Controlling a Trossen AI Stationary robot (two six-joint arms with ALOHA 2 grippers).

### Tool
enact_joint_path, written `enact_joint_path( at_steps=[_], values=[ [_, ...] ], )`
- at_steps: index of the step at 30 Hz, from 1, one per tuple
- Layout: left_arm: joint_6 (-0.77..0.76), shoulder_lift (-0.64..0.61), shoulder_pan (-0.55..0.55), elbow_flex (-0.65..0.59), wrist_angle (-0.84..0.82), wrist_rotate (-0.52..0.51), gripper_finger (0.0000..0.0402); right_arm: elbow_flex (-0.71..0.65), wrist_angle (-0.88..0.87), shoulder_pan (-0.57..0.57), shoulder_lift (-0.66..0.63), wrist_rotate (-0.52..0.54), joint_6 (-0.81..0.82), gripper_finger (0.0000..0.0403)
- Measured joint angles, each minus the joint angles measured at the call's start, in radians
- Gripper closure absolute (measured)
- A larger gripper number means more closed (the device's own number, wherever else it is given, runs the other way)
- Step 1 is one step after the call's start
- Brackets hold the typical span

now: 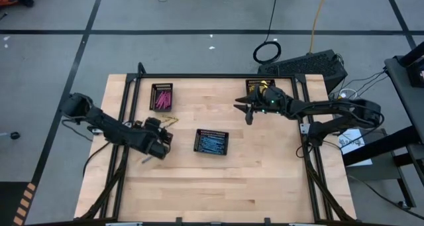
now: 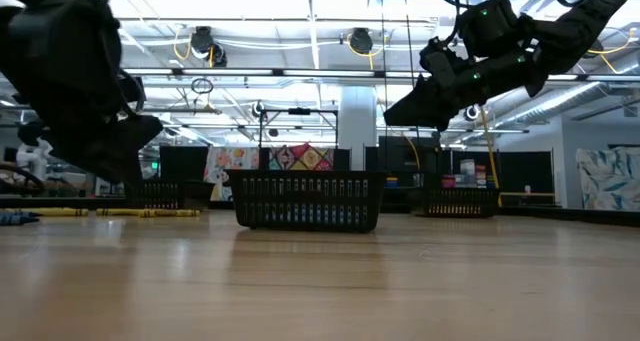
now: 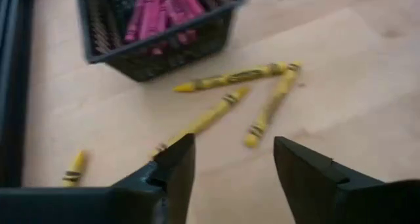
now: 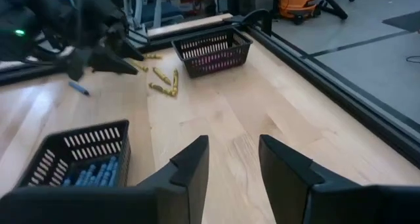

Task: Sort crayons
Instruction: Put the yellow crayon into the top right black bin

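Several yellow crayons (image 3: 230, 77) lie loose on the wooden table beside a black mesh tray of pink crayons (image 3: 157, 17); they also show in the high view (image 1: 171, 122). My left gripper (image 3: 233, 165) hovers open just short of them, tilted down, touching nothing. A tray of blue crayons (image 1: 211, 141) stands mid-table. One blue crayon (image 4: 79, 88) lies loose near the left arm. My right gripper (image 4: 233, 161) hangs open and empty above the table's far right part (image 1: 242, 110), pointing toward the left edge.
A third black tray (image 1: 260, 85) with yellow crayons stands at the far right, partly hidden by the right arm. A black metal frame (image 1: 199, 75) runs along the table's edges. Bare wood lies between the blue tray and the near edge.
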Motion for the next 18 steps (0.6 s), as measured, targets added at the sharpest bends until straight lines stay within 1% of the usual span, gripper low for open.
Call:
enact_joint_path(
  at_steps=[2, 4, 6, 8, 10, 11, 12, 14, 16, 18],
  values=[
    [0.066, -0.044, 0.043, -0.024, 0.029, 0.025, 0.0178, 0.000, 0.025, 0.000, 0.011, 0.000, 0.012, 0.0284],
    [0.205, -0.095, 0.095, -0.049, 0.121, 0.061, 0.0162, 0.000, 0.045, 0.000, 0.018, 0.000, 0.015, 0.0284],
    [0.409, -0.142, 0.150, -0.075, 0.262, 0.116, 0.0153, 0.000, 0.074, 0.000, 0.027, 0.000, 0.015, 0.0284],
    [0.661, -0.171, 0.192, -0.089, 0.416, 0.193, 0.0151, 0.000, 0.089, 0.000, 0.030, 0.000, 0.016, 0.0284],
    [0.904, -0.179, 0.208, -0.100, 0.566, 0.259, 0.0150, 0.000, 0.101, 0.000, 0.030, 0.000, 0.015, 0.0284],
    [0.996, -0.180, 0.215, -0.103, 0.609, 0.281, 0.0150, 0.000, 0.104, 0.000, 0.030, 0.000, 0.015, 0.0284],
    [1.045, -0.180, 0.224, -0.104, 0.622, 0.295, 0.0150, 0.000, 0.104, 0.000, 0.030, 0.000, 0.015, 0.0284],
    [1.056, -0.176, 0.255, -0.105, 0.596, 0.300, 0.0150, 0.000, 0.101, 0.000, 0.030, 0.000, 0.015, 0.0284],
    [1.003, -0.176, 0.286, -0.111, 0.550, 0.267, 0.0150, 0.000, 0.101, 0.000, 0.030, 0.000, 0.015, 0.0284],
    [0.949, -0.177, 0.307, -0.129, 0.552, 0.227, 0.0150, 0.000, 0.101, 0.000, 0.030, 0.000, 0.014, 0.0284]
  ],
)
